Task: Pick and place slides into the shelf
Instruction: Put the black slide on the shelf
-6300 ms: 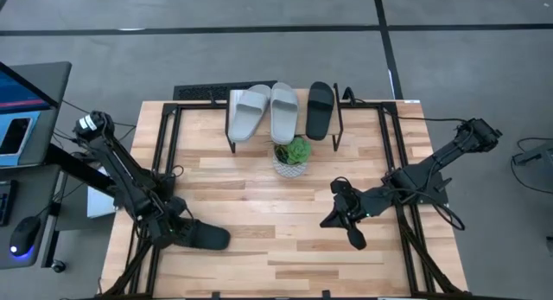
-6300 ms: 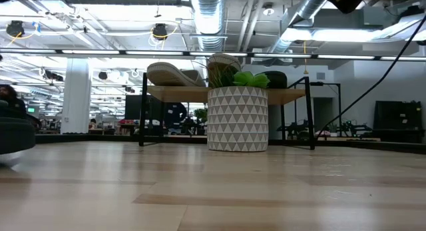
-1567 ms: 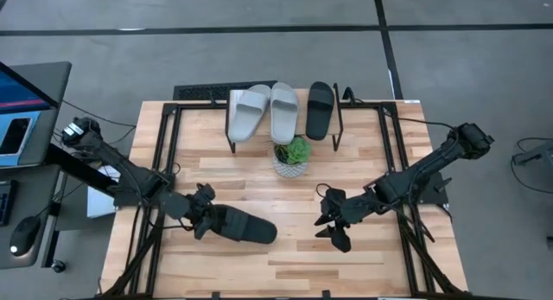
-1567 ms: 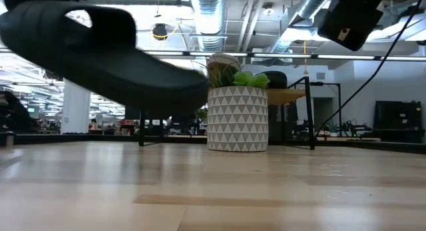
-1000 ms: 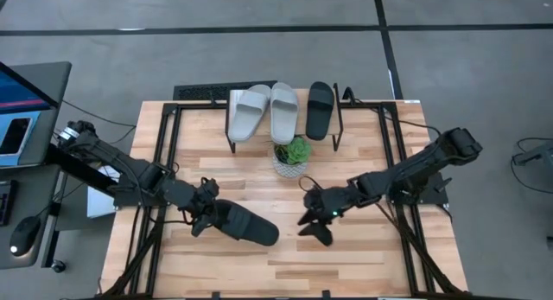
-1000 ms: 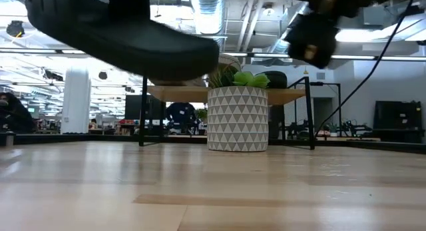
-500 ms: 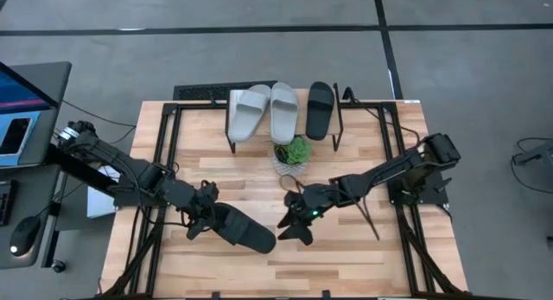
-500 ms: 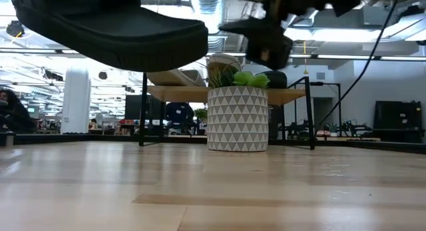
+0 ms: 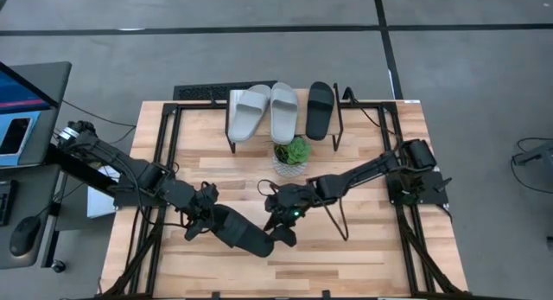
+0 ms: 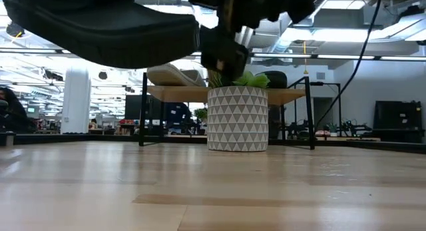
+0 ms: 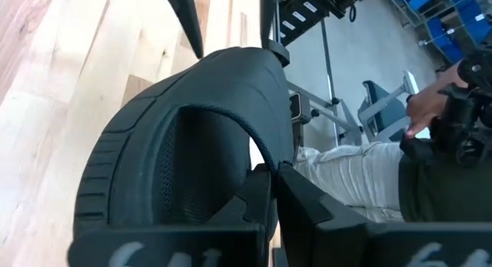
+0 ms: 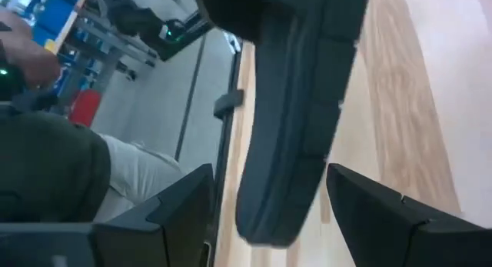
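Note:
A black slide (image 9: 243,234) hangs above the table's near middle, and my left gripper (image 9: 204,219) is shut on it. In the low view this black slide (image 10: 106,31) shows well clear of the tabletop. My right gripper (image 9: 280,224) is open at the slide's free end. In the right wrist view its two fingers stand on either side of that end (image 12: 296,144) without touching it. At the table's far edge, the shelf (image 9: 282,131) carries two light grey slides (image 9: 263,112) and another black slide (image 9: 319,109) on its plank. My left gripper pinches the edge of the black slide's strap (image 11: 265,167) between its two shut fingers, coming level from the table's left. The slide is lifted clear of the table, roughly level with its sole down, and reaches away from the fingers toward the right.
A patterned white pot with a green plant (image 9: 292,155) stands just in front of the shelf, close behind my right gripper. Black frame rails (image 9: 164,162) run along both table sides. A seated person (image 11: 361,171) shows beyond the table.
My right gripper has travelled toward the table's left, from right of the plant pot to the free end of the black slide, and its fingers now flank that end. My left gripper has lifted the slide higher and carried it toward the table's middle.

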